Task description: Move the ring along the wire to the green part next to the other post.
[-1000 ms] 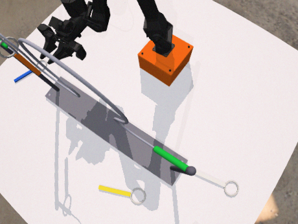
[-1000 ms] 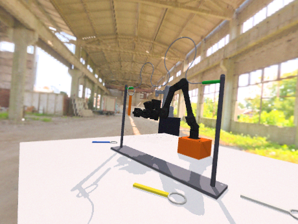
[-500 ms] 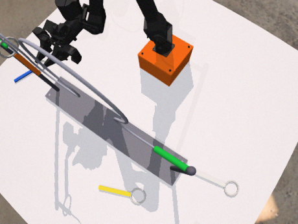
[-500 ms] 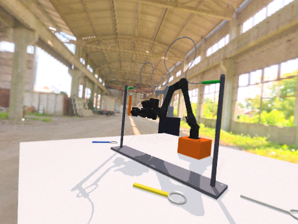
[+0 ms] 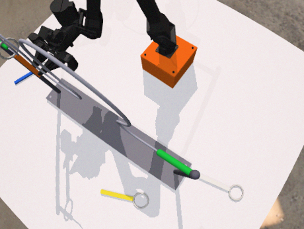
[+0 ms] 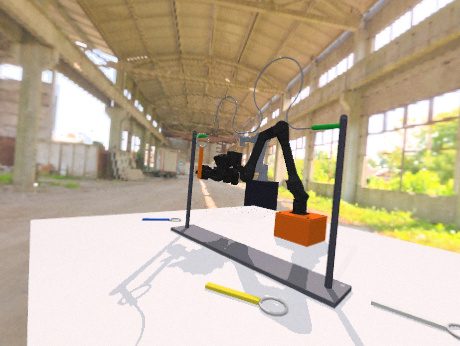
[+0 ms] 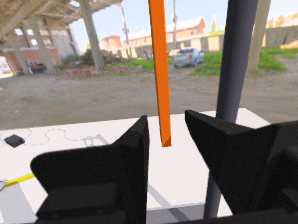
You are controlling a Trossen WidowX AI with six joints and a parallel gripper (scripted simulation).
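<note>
The ring hangs around the green part beside the far-left post. Its orange handle points straight down. My gripper is open, with the lower end of the handle between its fingertips and a gap on both sides in the wrist view. The grey wire rises in loops towards the other green part, at the near-right post.
The left post stands close beyond the right finger in the wrist view. The dark base bar joins both posts. A blue-handled ring tool, a yellow one and a pale one lie on the table.
</note>
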